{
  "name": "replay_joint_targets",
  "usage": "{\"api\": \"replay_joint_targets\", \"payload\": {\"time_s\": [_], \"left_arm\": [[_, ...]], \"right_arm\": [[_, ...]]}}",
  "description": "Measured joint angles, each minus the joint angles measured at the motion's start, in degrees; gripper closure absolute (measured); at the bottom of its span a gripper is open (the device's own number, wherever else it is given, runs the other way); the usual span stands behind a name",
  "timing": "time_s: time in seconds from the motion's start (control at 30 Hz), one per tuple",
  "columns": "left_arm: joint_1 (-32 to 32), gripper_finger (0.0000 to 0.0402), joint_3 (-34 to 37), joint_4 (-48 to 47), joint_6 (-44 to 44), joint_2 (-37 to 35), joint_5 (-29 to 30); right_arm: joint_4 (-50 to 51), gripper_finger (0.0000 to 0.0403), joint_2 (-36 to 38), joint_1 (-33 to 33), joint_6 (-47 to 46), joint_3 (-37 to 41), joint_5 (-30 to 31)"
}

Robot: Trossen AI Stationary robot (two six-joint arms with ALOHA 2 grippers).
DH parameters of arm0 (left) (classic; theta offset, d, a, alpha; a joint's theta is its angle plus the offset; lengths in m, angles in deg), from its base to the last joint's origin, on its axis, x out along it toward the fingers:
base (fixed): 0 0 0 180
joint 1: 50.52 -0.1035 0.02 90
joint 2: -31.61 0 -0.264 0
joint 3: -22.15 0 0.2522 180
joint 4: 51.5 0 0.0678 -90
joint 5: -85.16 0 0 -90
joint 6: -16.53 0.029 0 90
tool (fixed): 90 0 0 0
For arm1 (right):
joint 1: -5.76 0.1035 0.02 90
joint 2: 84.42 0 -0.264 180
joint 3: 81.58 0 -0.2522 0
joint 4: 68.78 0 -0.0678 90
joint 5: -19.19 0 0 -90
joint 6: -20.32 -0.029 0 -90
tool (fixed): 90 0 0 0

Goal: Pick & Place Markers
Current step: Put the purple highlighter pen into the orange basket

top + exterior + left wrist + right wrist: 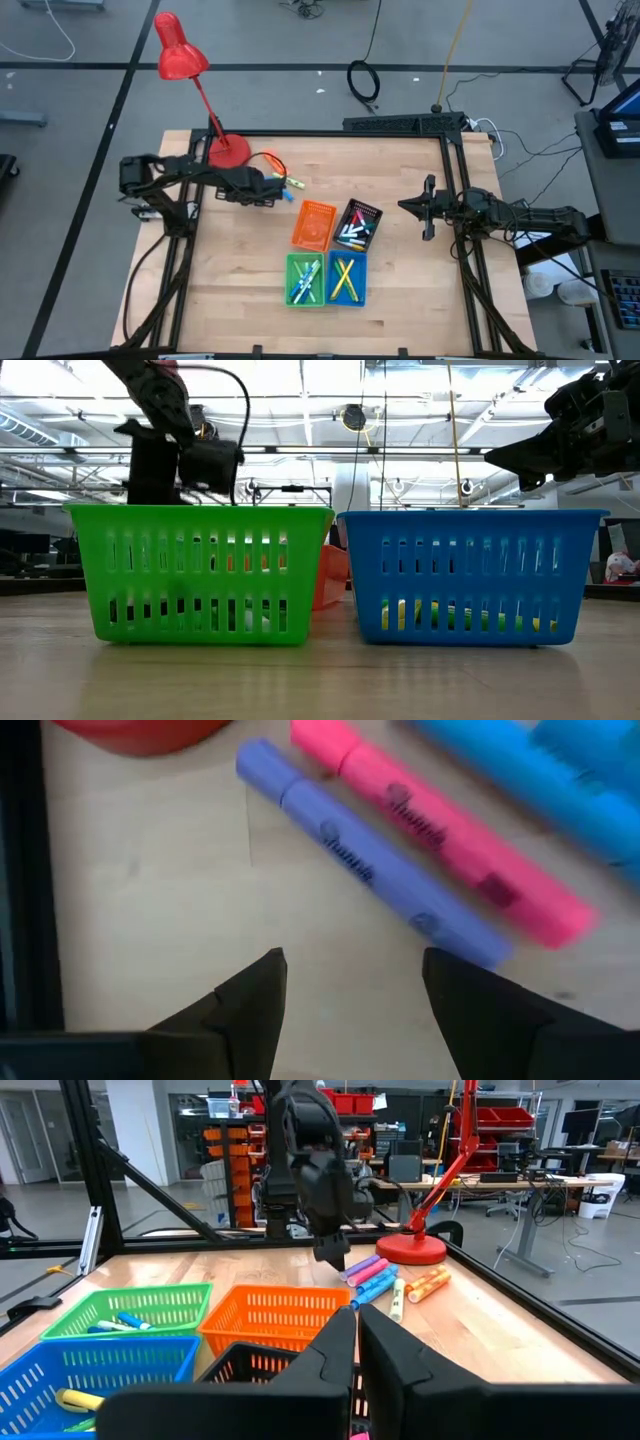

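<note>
Several markers lie flat on the table near the red lamp's base: a purple one (370, 870), a pink one (440, 830) and blue ones (560, 770). The right wrist view shows the same pile (380, 1280). My left gripper (352, 975) is open and empty, pointing down just above the table beside the purple marker; it also shows in the high view (272, 190). My right gripper (428, 207) waits above the table's right side, shut and empty, with its fingers (340, 1350) pointing toward the bins. More markers lie in the bins.
Four small bins stand at the table's middle: orange (314, 224), black (357, 224), green (305, 279) and blue (346, 279). A red desk lamp's base (228, 152) stands at the far left, right by the loose markers. A black frame (300, 135) edges the table.
</note>
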Motion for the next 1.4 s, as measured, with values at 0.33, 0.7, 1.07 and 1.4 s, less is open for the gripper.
{"api": "replay_joint_targets", "payload": {"time_s": [0.33, 0.7, 1.07, 1.4], "left_arm": [[0.7, 0.0160, -0.1, 1.2, -5.3, -4.7, 5.8], [0.4, 0.0160, 0.0, -3.3, -11.3, 1.2, 3.1], [0.3, 0.0160, 4.2, 3.6, -6.9, 1.1, 2.2], [0.8, 0.0161, 4.8, 8.5, 2.5, 1.1, 3.1]], "right_arm": [[0.0, 0.0394, 0.0, 0.0, 0.0, 0.0, 0.0], [0.0, 0.0394, 0.0, 0.0, 0.0, 0.0, 0.0], [0.0, 0.0394, -0.1, 0.0, 0.0, 0.0, 0.0], [0.0, 0.0394, -0.1, 0.0, 0.0, 0.0, 0.0]]}}
